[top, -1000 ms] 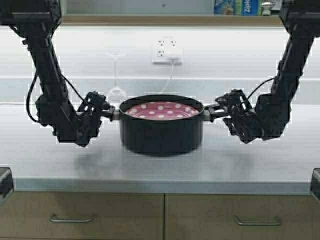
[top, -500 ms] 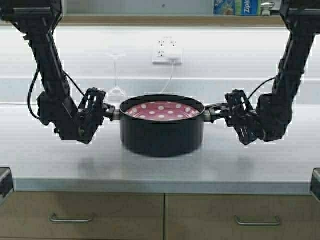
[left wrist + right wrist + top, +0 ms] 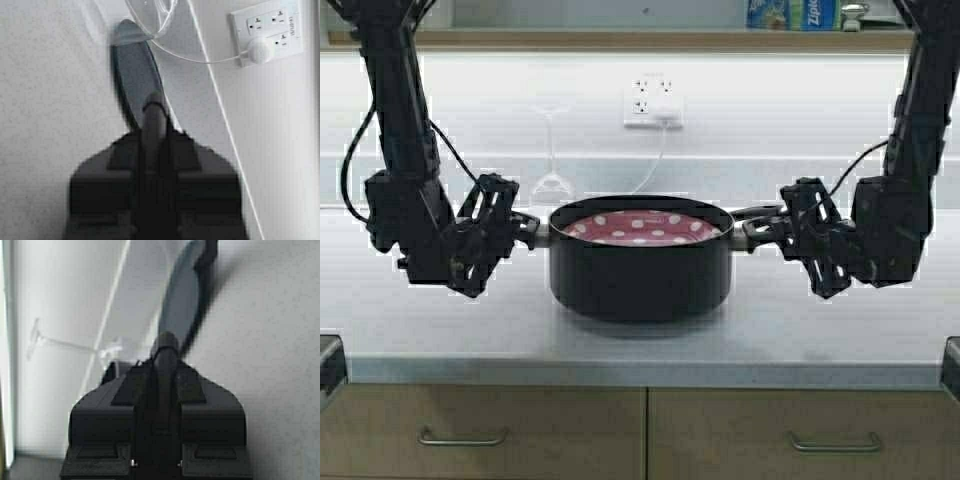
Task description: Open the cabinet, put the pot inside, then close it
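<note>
The black pot (image 3: pixel 640 275) with a pink-red, white-dotted inside is at the middle of the grey counter (image 3: pixel 410 320), held level between both arms. My left gripper (image 3: pixel 532 230) is shut on the pot's left side handle. My right gripper (image 3: pixel 752 228) is shut on its right side handle. In the left wrist view the handle (image 3: pixel 152 107) runs out between the jaws of the left gripper (image 3: pixel 152 135) to the pot's wall (image 3: pixel 132 75). The right wrist view shows the same for the right gripper (image 3: pixel 164 365) and the pot (image 3: pixel 180 305). The cabinet's doors are out of view.
An upturned wine glass (image 3: pixel 552 150) stands behind the pot by the white backsplash. A wall outlet (image 3: pixel 655 102) with a white plug and cord is above it. A wooden shelf edge (image 3: pixel 620 40) runs along the top. Base drawers with bar handles (image 3: pixel 462 437) are below the counter.
The pot now looks larger and nearer, so it has moved toward the camera with both grippers still on its handles. Both arms have swung a little outward.
</note>
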You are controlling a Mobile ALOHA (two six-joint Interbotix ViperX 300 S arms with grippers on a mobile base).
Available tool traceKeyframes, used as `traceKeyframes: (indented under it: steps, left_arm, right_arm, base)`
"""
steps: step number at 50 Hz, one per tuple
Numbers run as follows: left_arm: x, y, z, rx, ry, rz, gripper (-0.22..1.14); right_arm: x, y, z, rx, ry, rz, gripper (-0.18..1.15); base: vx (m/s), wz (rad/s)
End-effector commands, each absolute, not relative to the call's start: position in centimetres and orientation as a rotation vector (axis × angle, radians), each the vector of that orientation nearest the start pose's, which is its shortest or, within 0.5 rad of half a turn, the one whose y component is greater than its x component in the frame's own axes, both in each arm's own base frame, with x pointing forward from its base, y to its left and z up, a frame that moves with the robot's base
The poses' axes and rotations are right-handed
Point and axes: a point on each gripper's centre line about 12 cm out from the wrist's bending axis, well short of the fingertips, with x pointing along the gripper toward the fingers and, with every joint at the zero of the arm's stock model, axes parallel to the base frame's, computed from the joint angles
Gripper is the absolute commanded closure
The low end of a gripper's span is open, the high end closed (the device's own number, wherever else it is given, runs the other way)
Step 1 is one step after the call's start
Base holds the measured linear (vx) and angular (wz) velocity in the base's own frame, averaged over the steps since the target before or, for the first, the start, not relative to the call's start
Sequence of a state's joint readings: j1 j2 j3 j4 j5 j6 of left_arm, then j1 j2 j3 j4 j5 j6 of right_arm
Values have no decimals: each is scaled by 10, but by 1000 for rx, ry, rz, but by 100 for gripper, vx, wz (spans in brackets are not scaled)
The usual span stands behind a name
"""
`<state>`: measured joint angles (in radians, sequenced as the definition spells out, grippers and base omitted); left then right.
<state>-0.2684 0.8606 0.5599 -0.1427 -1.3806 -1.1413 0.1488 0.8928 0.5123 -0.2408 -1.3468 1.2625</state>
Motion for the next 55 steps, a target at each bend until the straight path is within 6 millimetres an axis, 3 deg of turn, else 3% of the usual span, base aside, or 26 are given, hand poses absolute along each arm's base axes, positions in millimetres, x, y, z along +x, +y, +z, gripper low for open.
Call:
traceKeyframes:
  steps: [1,20,41,55]
  left_arm:
    - [411,-96,23,-1128,9,-152,90]
    - [367,-115,82,-1084,-12,-250,90]
    - [310,-104,154,-1112,-68,-305,90]
    - [303,-102,197,-1137,-7,-287,90]
  right_arm:
    - [428,99,10,1169,190,385,91]
    - [380,118,51,1178,214,437,91]
    - [335,118,131,1164,186,484,91]
    - [325,128,183,1130,210,481,91]
  base:
    - [0,0]
    - [-1,0]
    - [0,0]
    - [0,0]
